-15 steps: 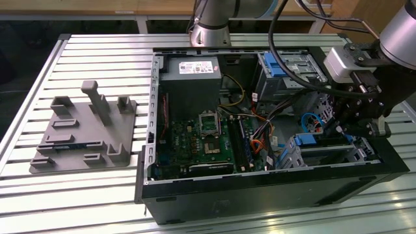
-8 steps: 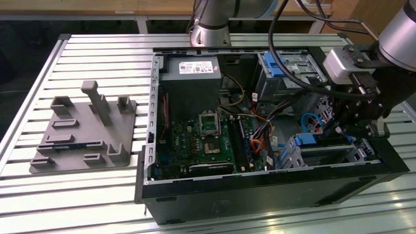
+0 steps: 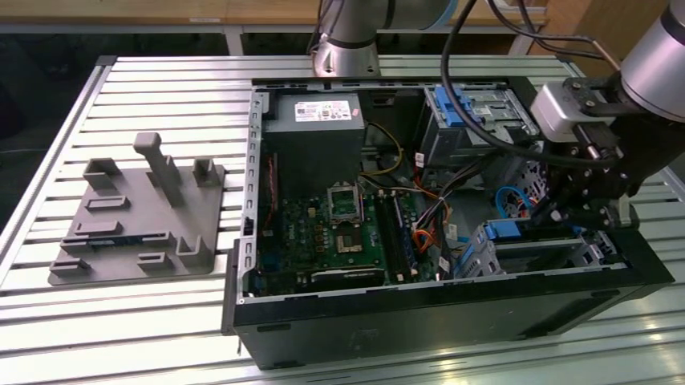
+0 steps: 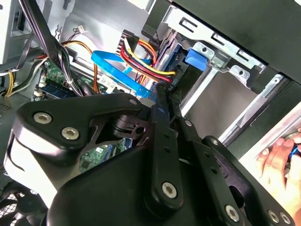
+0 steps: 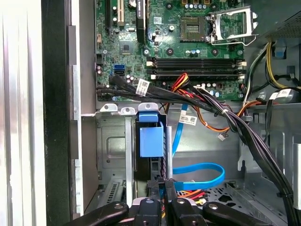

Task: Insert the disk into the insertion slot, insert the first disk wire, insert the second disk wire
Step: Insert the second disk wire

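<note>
I have the gripper (image 3: 564,215) down inside the open computer case (image 3: 428,305), fingers pinched together on what I take to be a black wire connector, though the grip is partly hidden. It sits at the rear of the disk (image 5: 151,141), already seated on edge in the insertion slot (image 5: 113,146), so the plug meets its port.

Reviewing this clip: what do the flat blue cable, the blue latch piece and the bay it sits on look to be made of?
Flat blue cable: looks like flexible plastic sheathing, smooth and slightly glossy, bending in a soft loop.
Blue latch piece: apparently moulded plastic, matte, even colour.
Bay: likely bare sheet metal, dull grey, with stamped openings and folded tabs.
</note>
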{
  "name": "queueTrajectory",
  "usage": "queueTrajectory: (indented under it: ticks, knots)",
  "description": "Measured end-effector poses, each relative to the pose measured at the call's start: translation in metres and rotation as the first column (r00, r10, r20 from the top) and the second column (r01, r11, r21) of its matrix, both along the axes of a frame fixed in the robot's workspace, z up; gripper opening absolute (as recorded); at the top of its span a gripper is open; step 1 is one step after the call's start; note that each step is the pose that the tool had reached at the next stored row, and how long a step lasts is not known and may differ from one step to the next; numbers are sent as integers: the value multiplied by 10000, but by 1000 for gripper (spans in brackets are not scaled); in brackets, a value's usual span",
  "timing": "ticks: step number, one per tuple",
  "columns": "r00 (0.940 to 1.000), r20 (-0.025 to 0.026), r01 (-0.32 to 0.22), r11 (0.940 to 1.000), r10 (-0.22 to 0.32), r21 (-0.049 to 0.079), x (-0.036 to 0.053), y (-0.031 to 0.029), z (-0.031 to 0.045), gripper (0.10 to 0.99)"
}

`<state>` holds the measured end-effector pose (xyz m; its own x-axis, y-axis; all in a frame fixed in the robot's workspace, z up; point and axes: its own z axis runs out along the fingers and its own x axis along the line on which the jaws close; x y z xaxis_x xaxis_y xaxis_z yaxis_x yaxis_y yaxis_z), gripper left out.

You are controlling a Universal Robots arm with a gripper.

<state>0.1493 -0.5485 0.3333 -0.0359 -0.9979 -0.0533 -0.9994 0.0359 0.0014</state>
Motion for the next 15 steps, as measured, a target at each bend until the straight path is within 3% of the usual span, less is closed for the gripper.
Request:
queueTrajectory:
  ticks: [13, 14, 15]
  knots:
    - [10000, -6, -1, 10000, 1, 14, 5, -5, -63, 169]
    - [10000, -7, -1, 10000, 1, 6, 5, -6, -56, 231]
    - [10000, -6, -1, 10000, 1, 0, 5, -6, -45, 231]
